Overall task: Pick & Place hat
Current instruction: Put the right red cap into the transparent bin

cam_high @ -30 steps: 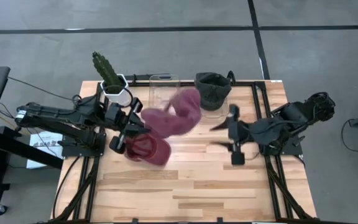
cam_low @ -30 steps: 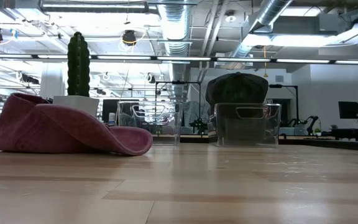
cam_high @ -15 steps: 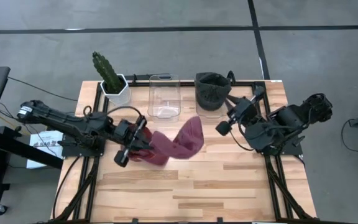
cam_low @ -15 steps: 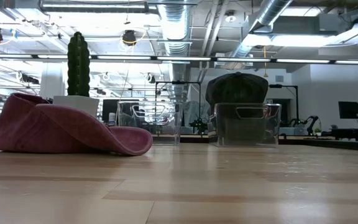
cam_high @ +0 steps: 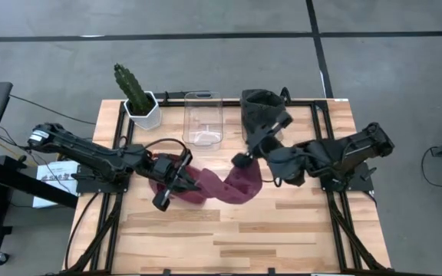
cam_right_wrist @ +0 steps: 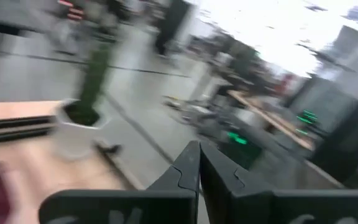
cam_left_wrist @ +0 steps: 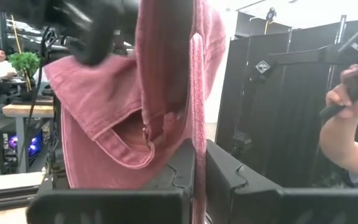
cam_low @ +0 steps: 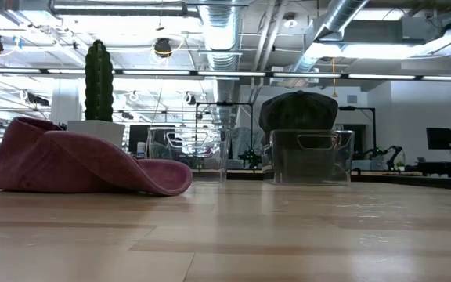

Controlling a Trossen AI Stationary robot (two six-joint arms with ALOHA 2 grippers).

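Observation:
A maroon hat [cam_high: 221, 182] stretches across the middle of the table in the high view. My left gripper [cam_high: 173, 182] is shut on its left end. The left wrist view shows the hat's cloth [cam_left_wrist: 123, 106] rising in front of the fingers, inner band showing. My right gripper [cam_high: 239, 159] stands shut just beyond the hat's right part, with nothing between its fingers [cam_right_wrist: 199, 168]. I cannot tell whether it touches the hat. In the low view a maroon hat [cam_low: 84, 164] lies on the table with no gripper near it. A dark hat [cam_high: 263, 111] sits in a clear bin. My left gripper pinches a thin edge of the maroon cloth [cam_left_wrist: 197, 134] between its two fingers, at the hat's left end. The fingers come roughly level from the table's left. The rest of the hat spreads away beyond them toward the table's right.
An empty clear bin [cam_high: 203, 119] stands at the far middle, and the bin with the dark hat [cam_low: 308, 153] is to its right. A potted cactus [cam_high: 138, 98] is at the far left. Bare wood [cam_high: 267, 230] fills the near half. A person's arm [cam_left_wrist: 347, 130] shows beyond the table.
My left gripper has moved down and toward the table's right and near edges, drawing the maroon hat to the table's middle, where it now hangs stretched out. My right gripper has swung from the right side toward the hat, turned, and shut.

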